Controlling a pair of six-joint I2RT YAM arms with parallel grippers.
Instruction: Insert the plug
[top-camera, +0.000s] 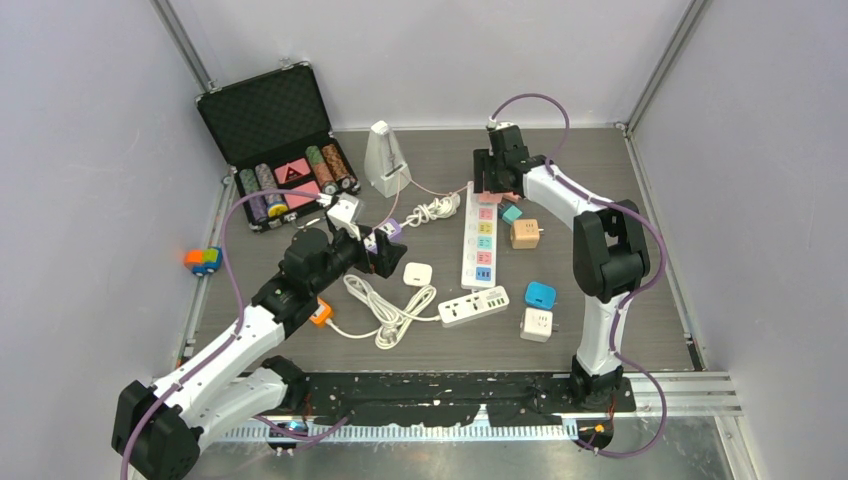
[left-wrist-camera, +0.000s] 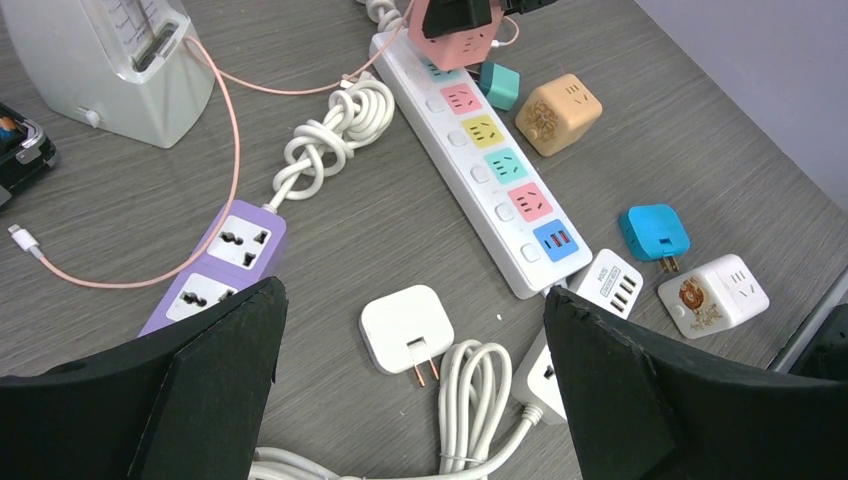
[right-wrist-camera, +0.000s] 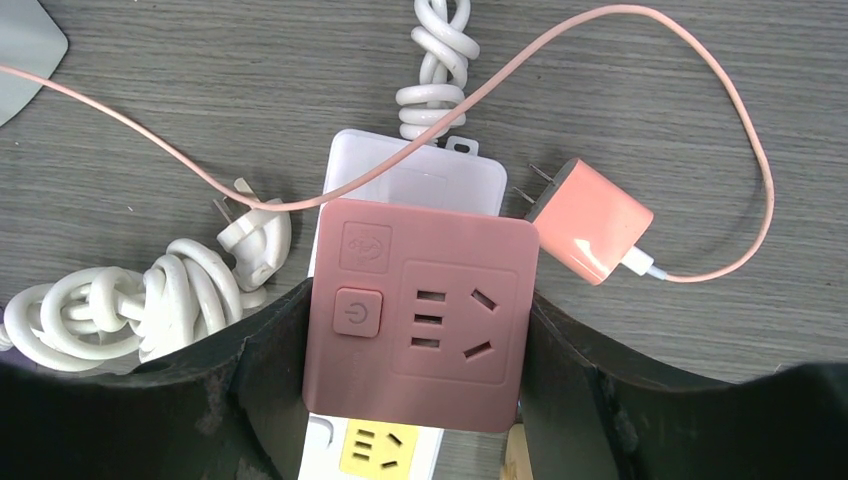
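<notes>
My right gripper (top-camera: 492, 188) is shut on a pink cube socket adapter (right-wrist-camera: 420, 310). It holds the adapter on the far end of the long white power strip (top-camera: 480, 250), whose yellow socket (right-wrist-camera: 378, 450) shows just below. I cannot tell whether the adapter's prongs are seated. The adapter also shows in the left wrist view (left-wrist-camera: 452, 30). My left gripper (left-wrist-camera: 412, 292) is open and empty, above a flat white plug adapter (left-wrist-camera: 400, 322) with two copper prongs, beside a coiled white cord (left-wrist-camera: 480, 400).
A purple strip (left-wrist-camera: 225, 260), a metronome (top-camera: 385, 158) and an open chip case (top-camera: 275, 140) are at the left and back. A short white USB strip (top-camera: 474, 305), blue (top-camera: 540, 295), white (top-camera: 537, 325), tan (top-camera: 524, 233) and teal (top-camera: 512, 213) adapters lie around. A pink charger (right-wrist-camera: 590, 220) lies beside the strip.
</notes>
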